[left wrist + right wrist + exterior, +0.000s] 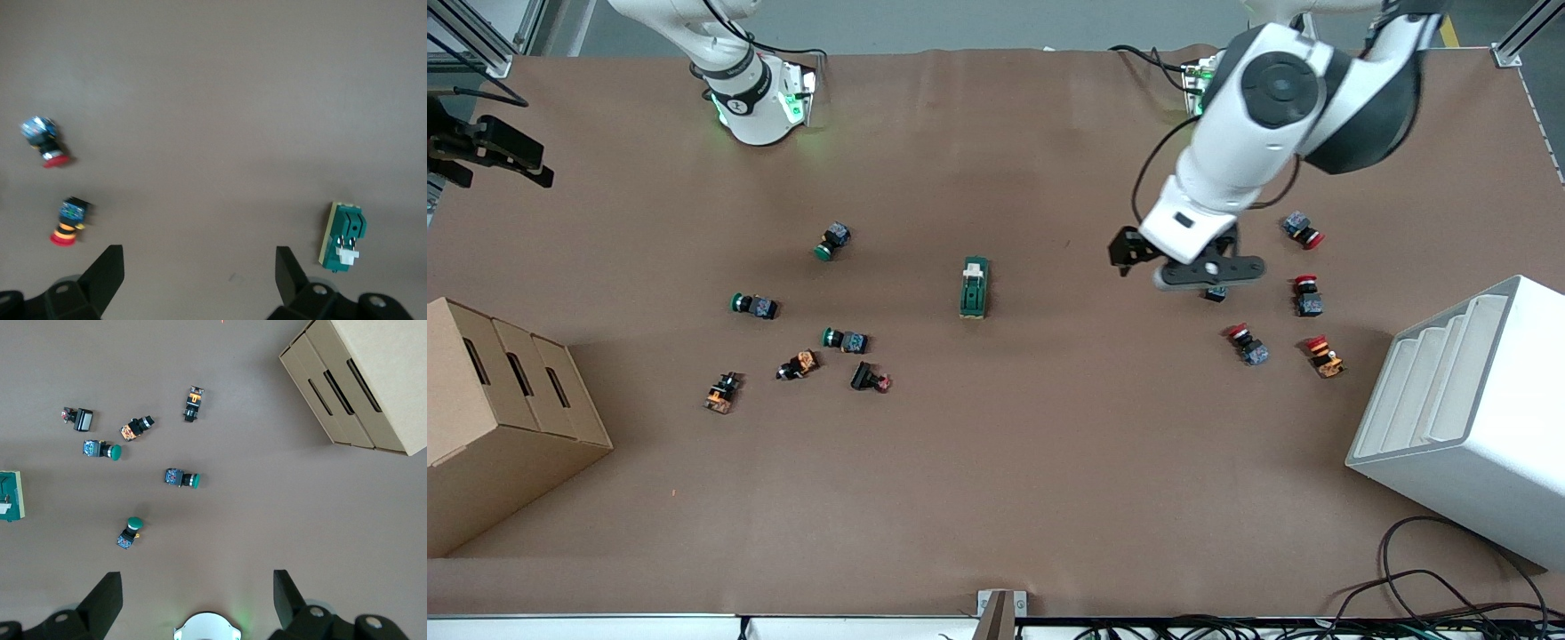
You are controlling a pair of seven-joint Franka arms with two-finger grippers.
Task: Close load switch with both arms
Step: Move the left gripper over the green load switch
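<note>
The load switch, a dark green block with a white lever piece, lies on the brown table near its middle. It also shows in the left wrist view and at the edge of the right wrist view. My left gripper hangs open and empty over the table between the load switch and the red push buttons; its fingers stand wide apart around bare table. My right gripper is open and empty, high over its own green-lit base; its fingers show at the left edge of the front view.
Green push buttons and small orange parts lie toward the right arm's end. Red push buttons lie toward the left arm's end. A cardboard box and a white rack stand at the table's two ends.
</note>
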